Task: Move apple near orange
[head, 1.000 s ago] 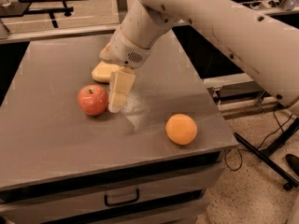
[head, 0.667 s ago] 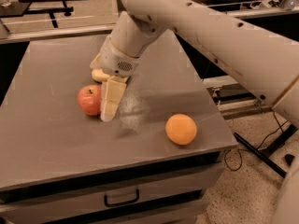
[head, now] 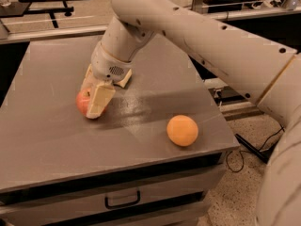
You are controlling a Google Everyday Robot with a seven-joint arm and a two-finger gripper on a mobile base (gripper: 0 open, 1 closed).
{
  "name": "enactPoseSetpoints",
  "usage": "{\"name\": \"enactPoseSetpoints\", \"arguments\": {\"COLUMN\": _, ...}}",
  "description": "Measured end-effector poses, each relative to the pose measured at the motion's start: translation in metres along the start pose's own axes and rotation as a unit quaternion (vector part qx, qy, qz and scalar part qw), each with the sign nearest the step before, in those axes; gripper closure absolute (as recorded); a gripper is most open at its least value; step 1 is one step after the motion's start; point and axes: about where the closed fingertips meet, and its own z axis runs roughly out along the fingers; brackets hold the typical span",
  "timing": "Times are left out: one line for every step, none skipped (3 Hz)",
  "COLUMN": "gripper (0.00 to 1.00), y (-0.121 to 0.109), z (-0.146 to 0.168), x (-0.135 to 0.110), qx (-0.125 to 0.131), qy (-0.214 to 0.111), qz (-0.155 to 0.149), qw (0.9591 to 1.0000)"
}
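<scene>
Shifting left since the earlier views, the gripper (head: 94,102) now sits over the apple (head: 82,102), which a moment ago lay clear of it, just to its left. Only a red strip of the apple shows past the gripper's left edge; the rest is hidden behind the pale body of the gripper. The apple itself has kept its place on the left half of the counter (head: 56,145), and the orange (head: 182,130) has likewise not moved.

Apple and gripper: touching or very nearly so, the gripper lying on the apple's near-right side and angled down to the counter. Whether the gripper is clamped on the apple or merely set around it cannot be told, since the contact is hidden.

Orange: near the counter's near-right corner, well apart from the apple and to its right, with bare grey surface between them.

Arm (head: 197,36): enters from the right and descends across the far part of the counter. More of the sponge (head: 123,80) is covered than before; one pale corner shows just right of the wrist, beyond the apple.
</scene>
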Motion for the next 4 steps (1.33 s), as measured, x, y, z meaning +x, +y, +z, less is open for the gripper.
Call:
{"name": "enactPoseSetpoints", "arguments": {"gripper": 0.72, "y": -0.005, "z": -0.004, "x": 0.003, "qx": -0.002, "qy": 0.0, "qz": 0.006, "qw": 1.0}}
{"name": "enactPoseSetpoints", "arguments": {"gripper": 0.96, "y": -0.012, "z": -0.032, "x": 0.025, "qx": 0.023, "qy": 0.026, "qz": 0.026, "qw": 0.9991}}
{"name": "enactPoseSetpoints", "arguments": {"gripper": 1.0, "y": -0.016, "z": -0.072, "x": 0.058, "qx": 0.058, "qy": 0.07, "qz": 0.051, "qw": 0.9945}}
{"name": "enactPoseSetpoints", "arguments": {"gripper": 1.0, "y": -0.014, "z": -0.114, "x": 0.098, "qx": 0.087, "qy": 0.103, "qz": 0.083, "qw": 0.9874}}
